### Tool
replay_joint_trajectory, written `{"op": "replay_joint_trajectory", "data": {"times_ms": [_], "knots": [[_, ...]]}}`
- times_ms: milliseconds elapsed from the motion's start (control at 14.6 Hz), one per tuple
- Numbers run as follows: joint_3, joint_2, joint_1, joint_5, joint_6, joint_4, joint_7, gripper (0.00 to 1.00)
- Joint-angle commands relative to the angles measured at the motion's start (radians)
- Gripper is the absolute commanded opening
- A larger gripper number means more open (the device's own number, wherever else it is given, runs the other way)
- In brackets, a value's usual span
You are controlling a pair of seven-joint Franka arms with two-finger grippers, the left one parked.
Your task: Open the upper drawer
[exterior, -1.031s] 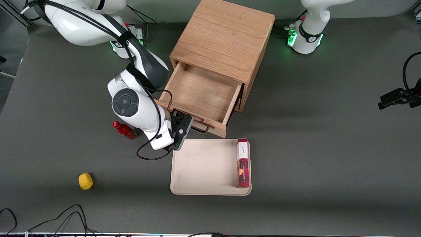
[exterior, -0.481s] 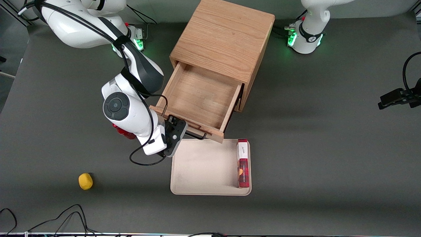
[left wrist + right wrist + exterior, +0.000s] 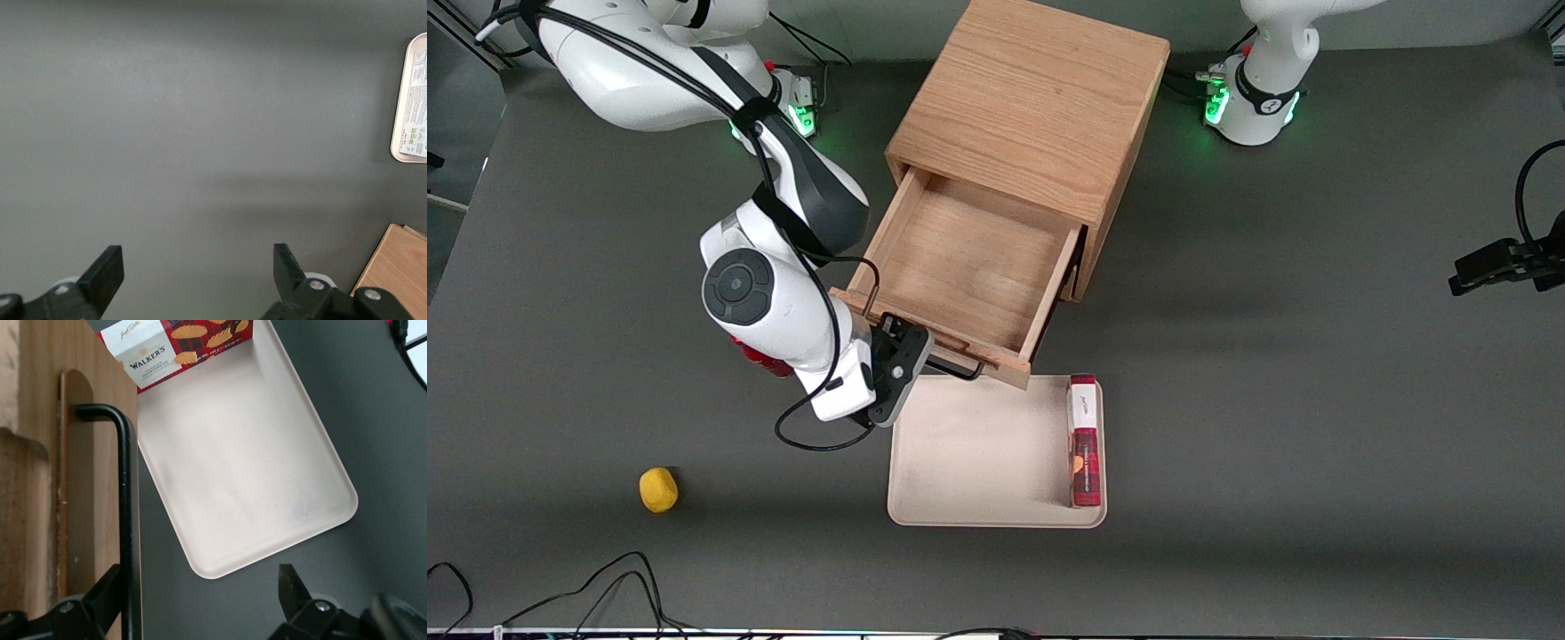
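One upper drawer is standing pulled well out of the cabinet above a tray, the hand hanging fingers apart around its black handle; opening looks finished, withdrawing seemingly next.

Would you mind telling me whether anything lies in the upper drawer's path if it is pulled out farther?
The beige tray lies in front of the upper drawer, whose front reaches its edge; whether it clears the tray is unclear. The open end effector is at the handle.
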Motion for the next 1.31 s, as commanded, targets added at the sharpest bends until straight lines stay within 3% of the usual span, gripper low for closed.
{"op": "replay_joint_trajectory", "data": {"times_ms": [0, 137, 412, 687, 824, 1099, 1237], "knots": [[0.002, -0.017, -0.001, -0.005, 0.014, 0.028, -0.007, 1.0], [-0.007, -0.059, -0.01, 0.026, 0.015, 0.026, 0.028, 1.0], [-0.112, -0.207, -0.022, 0.134, 0.015, 0.014, 0.077, 1.0], [-0.147, -0.379, -0.09, 0.236, -0.047, -0.104, 0.123, 1.0], [-0.148, -0.48, -0.139, 0.245, -0.076, -0.19, 0.215, 1.0], [-0.153, -0.582, -0.202, 0.244, -0.26, -0.239, 0.601, 1.0], [-0.203, -0.605, -0.219, 0.228, -0.334, -0.245, 0.656, 1.0]]}}
